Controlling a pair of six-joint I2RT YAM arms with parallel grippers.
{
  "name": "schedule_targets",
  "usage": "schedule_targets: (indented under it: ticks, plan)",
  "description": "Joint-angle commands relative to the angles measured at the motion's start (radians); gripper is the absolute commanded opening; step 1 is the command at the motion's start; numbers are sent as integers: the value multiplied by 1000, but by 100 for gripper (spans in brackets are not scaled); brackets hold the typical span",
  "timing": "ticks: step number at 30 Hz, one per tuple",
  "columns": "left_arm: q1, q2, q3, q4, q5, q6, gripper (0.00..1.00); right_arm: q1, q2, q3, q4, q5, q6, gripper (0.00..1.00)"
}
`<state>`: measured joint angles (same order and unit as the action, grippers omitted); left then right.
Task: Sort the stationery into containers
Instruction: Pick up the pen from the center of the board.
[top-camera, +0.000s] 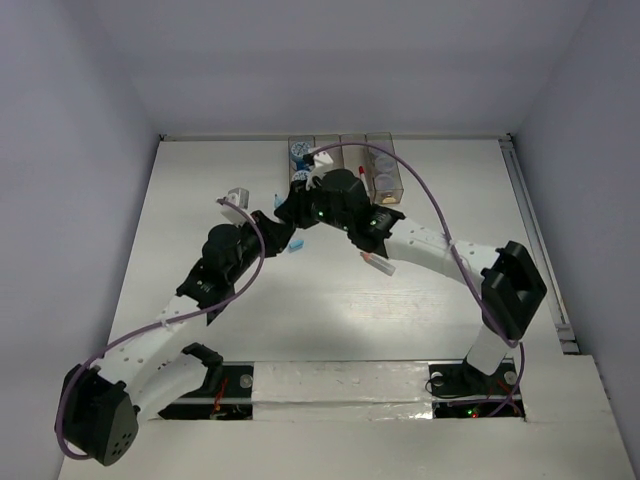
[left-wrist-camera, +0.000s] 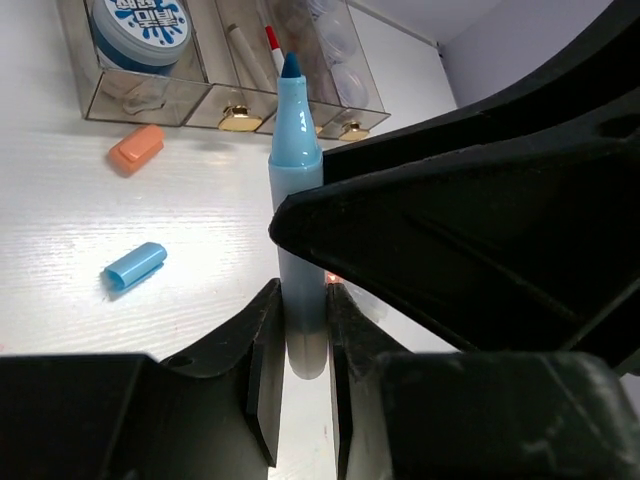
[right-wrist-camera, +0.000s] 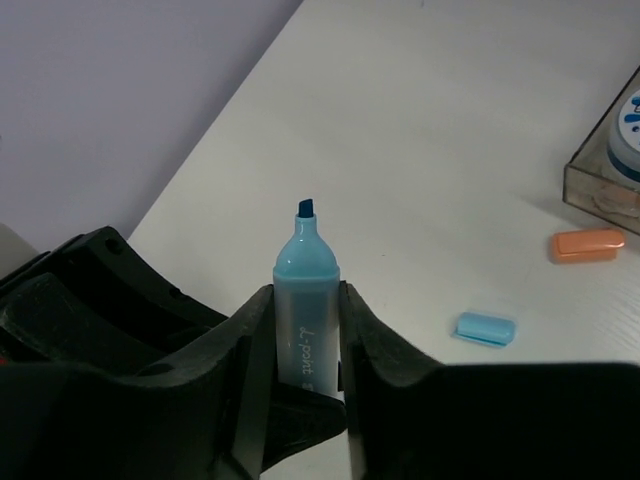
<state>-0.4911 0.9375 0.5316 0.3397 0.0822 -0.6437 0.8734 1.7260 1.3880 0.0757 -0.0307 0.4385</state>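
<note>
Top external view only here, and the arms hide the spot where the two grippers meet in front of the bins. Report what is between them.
Observer: The wrist views show one light-blue highlighter, with the left gripper and the right gripper both shut on its barrel.
Operator: Give me the state of its tip.
Observer: It is uncapped, and the chisel tip is bare.
</note>
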Motion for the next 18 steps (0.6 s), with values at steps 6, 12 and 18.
schedule_targets:
  ticks: [6, 12, 18]
  plan:
    - [-4, -190, 23, -158, -1, 76, 0, 13, -206, -76, -13, 20, -3, 83]
    - [-4, -221, 170, -344, 97, 206, 0, 13, -399, -219, -19, 15, 8, 92]
    - [-4, -236, 329, -519, 36, 375, 0, 13, -384, -346, -13, 25, 91, 91]
